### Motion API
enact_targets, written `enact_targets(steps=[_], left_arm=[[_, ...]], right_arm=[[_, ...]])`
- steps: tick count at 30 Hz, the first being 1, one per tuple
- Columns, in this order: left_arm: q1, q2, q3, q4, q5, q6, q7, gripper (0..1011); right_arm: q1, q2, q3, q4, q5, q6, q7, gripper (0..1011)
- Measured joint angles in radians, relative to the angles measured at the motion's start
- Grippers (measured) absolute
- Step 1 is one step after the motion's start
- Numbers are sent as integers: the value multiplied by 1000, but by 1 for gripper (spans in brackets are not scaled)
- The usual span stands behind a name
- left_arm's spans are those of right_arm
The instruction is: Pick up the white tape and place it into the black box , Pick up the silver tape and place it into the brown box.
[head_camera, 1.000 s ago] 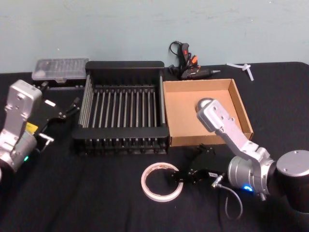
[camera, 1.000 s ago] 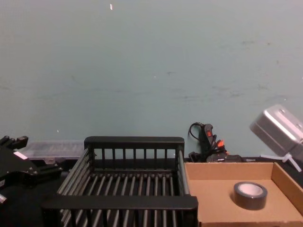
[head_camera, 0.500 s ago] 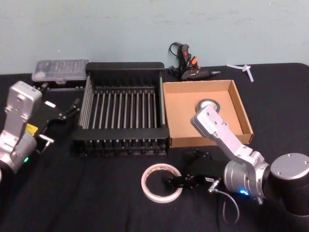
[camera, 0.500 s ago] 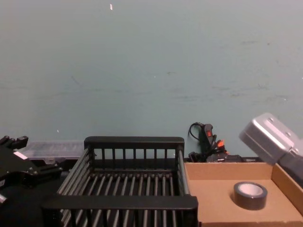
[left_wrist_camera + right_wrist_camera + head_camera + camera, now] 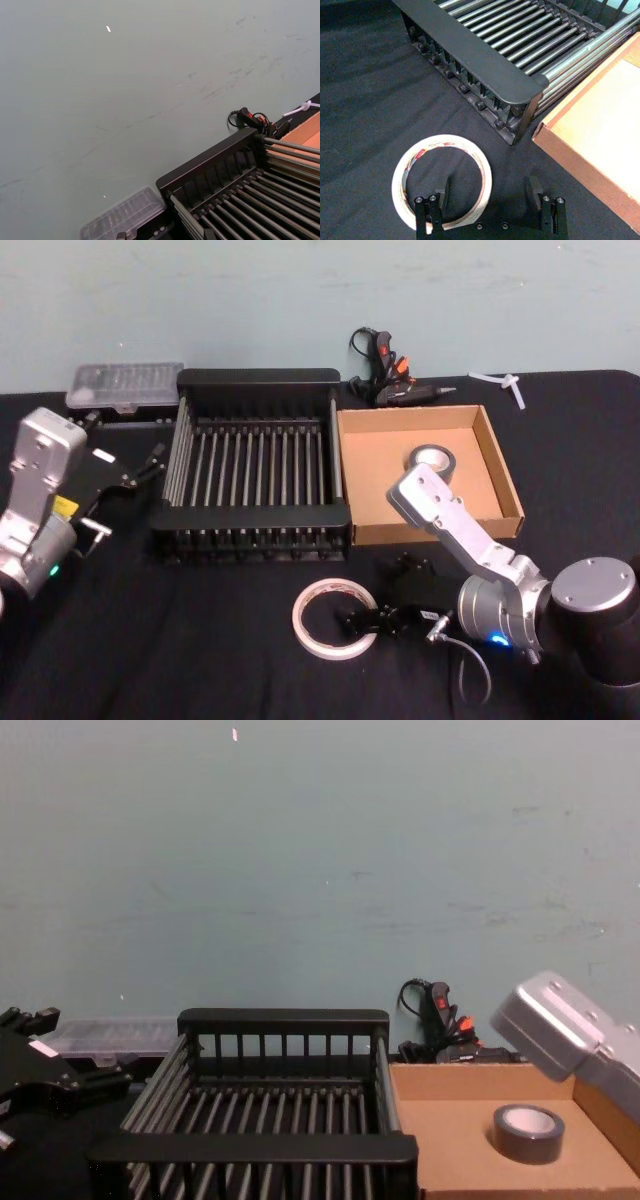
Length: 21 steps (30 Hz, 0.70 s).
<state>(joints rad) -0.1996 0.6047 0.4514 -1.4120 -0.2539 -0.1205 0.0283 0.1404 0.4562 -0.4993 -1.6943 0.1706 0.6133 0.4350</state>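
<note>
Black worktop [image 5: 200, 640] open around white tape [image 5: 441, 181]; we note right end effector [image 5: 490, 200] wide open, one finger inside ring, gripping nothing.

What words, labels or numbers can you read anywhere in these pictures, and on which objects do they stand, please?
No text can be read in full.
White tape: red and dark print around its inner core, too blurred to read.
Left arm: a small yellow sticker, its marks too small to read.
Black box, brown box and silver tape: no print visible.
</note>
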Motion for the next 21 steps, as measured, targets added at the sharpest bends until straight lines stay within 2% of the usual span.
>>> enact_targets(steps=[21], left_arm=[[0, 0, 0, 0, 0, 0, 0, 1001]], right_arm=[[4, -13, 0, 18, -14, 6, 13, 1003]])
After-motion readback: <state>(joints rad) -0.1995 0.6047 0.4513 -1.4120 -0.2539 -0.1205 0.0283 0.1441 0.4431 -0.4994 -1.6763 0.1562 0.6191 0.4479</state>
